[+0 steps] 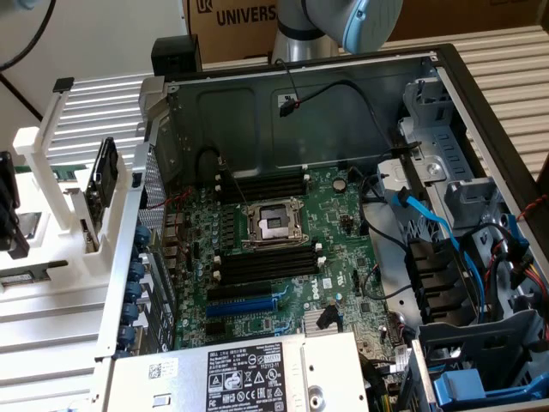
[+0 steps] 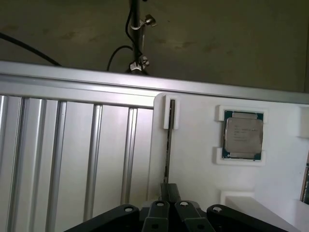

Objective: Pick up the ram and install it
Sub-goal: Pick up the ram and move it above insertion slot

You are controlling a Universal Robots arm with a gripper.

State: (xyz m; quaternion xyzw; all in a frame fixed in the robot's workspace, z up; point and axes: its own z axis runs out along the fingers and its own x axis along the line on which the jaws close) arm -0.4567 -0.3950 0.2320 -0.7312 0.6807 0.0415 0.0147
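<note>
Pincer (image 2: 169, 191) state, wrist view: both fingers are drawn together on the ram (image 2: 167, 145), which is seen edge-on as a thin dark strip. The strip runs straight out from between the fingertips. Its far end sits in a white slotted clip (image 2: 169, 113) on the white fixture (image 2: 193, 179). The ram stands on its long edge in this fixture and is not in a memory slot. A processor chip (image 2: 243, 135) lies flat in a framed recess of the same fixture, near the clip and apart from the ram. The ribbed aluminium surface (image 2: 72, 154) extends on the opposite side of the ram.

Exterior view, left to right:

1. At 9 o'clock, the white fixture (image 1: 34, 154) stands on the ribbed surface (image 1: 43, 343), just beside the open computer case (image 1: 257, 94).
2. At centre, the motherboard (image 1: 343, 249) lies flat inside the case. The processor socket (image 1: 273, 225) has black memory slots (image 1: 266, 262) at its 12 and 6 o'clock. The blue expansion slot (image 1: 244, 305) lies farther out at 6 o'clock.
3. Between 12 and 1 o'clock, the arm (image 1: 343, 21) shows as a grey joint with a blue cap. It crosses the top edge of the view above the rear wall of the case, in front of a cardboard box (image 1: 236, 17).
</note>
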